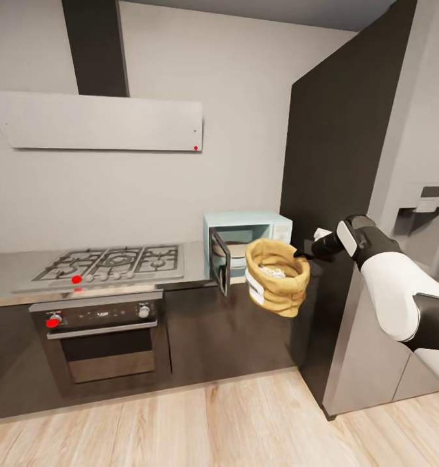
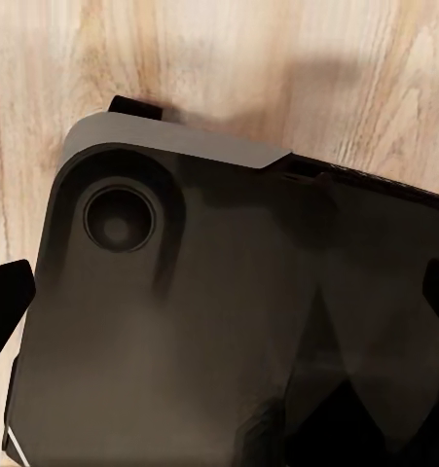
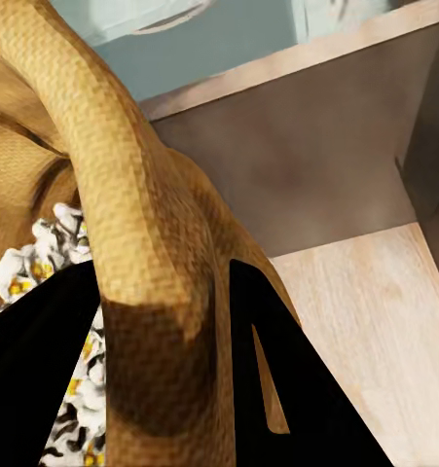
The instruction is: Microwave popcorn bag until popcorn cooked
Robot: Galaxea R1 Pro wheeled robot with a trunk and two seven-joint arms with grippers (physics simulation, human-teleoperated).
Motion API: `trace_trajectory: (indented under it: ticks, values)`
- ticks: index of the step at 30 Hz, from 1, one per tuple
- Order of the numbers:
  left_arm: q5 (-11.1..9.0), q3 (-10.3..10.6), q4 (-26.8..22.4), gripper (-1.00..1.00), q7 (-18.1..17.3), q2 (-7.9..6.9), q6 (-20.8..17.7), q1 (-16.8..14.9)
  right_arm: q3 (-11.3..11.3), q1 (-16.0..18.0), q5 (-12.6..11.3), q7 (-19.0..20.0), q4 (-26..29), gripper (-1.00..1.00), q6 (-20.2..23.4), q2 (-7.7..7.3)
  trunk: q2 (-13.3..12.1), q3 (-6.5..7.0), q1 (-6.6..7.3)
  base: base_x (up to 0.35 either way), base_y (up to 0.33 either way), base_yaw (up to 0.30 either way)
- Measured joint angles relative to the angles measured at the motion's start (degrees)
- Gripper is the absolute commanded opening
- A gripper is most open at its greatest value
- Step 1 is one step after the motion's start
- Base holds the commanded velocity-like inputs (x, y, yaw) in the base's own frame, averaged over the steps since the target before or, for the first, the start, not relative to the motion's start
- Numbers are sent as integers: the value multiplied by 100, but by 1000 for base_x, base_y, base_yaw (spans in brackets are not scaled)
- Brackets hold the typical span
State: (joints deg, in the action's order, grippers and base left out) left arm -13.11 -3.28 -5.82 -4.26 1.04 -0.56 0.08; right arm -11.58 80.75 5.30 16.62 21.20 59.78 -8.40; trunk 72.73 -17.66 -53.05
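Nearest the camera, at the right of the head view, the white and black right arm reaches forward, and its right gripper pinches the rolled rim of the popcorn bag. In the right wrist view the two dark fingers sit either side of the bag's tan rim, so the jaws are closed on it. The popcorn bag hangs in the air in front of the counter, just outside the microwave and a little below its opening, with its white label facing the oven side. Its mouth is open upward and whitish popcorn with yellow flecks lies inside.

The left wrist view looks down at a dark rounded body of the robot over the pale wood floor; a black finger shows at the edge, but I cannot tell whether the left jaws are open or closed.

Behind the bag, the pale blue microwave stands on the counter with its black-framed door swung open. Beside it are the steel gas hob and, under that, the built-in oven. A tall dark cabinet rises just beside the microwave. On the far grey wall hangs the flat white hood.
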Motion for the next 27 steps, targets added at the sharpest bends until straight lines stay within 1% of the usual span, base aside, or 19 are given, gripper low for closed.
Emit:
trace_trajectory:
  ticks: [17, 27]
  values:
    - [0, 0, 0, 100, 0, 0, 0, 0, 6, 1, 16, -1, 2, -100, 0, 45, 0, 0, -1, 219, 0, 0]
    - [0, 0, 0, 100, 0, 0, 0, 0, -1, 1, 15, -1, 2, -100, 0, 44, -1, 0, -3, 19, 0, 0]
